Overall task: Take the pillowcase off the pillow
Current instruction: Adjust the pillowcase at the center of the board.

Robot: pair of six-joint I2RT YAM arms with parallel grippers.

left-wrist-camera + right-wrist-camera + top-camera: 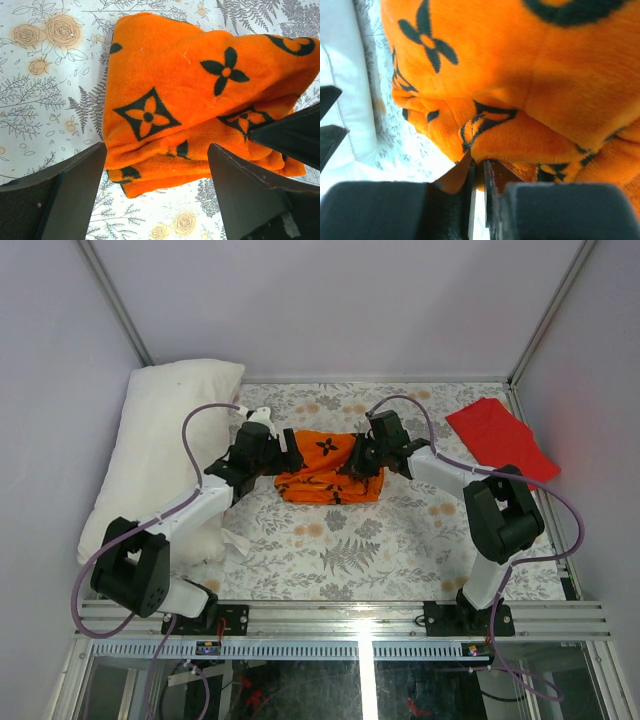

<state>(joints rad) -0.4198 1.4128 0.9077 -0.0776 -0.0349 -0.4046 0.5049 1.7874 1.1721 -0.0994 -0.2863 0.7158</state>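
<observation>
my right gripper (pixel 479 166) is at the right end of the pillowcase (pixel 328 472), jaws drawn nearly together, and i read this as a pinch on a fold of the orange fabric at the tips. my left gripper (pixel 156 150) is at the pillowcase's left end with its jaws wide apart, one finger on either side of the stacked edge and gripping nothing. i judge i hold it this way so the right side anchors or lifts the bundle while the left is free to take a new hold or back away

the pillowcase lies bunched in several layers on the floral table covering (pixel 380 540). nothing white fills it, so i judge it is already off the pillow (pixel 165 440). the pillow rests bare to the left of the pillowcase, apart from it, with my left arm reaching over the pillow. a red cloth (pixel 500 438) lies flat to the right of the pillowcase and a little behind it, well apart

count: one pillowcase, one pillow, one red cloth, two grippers
</observation>
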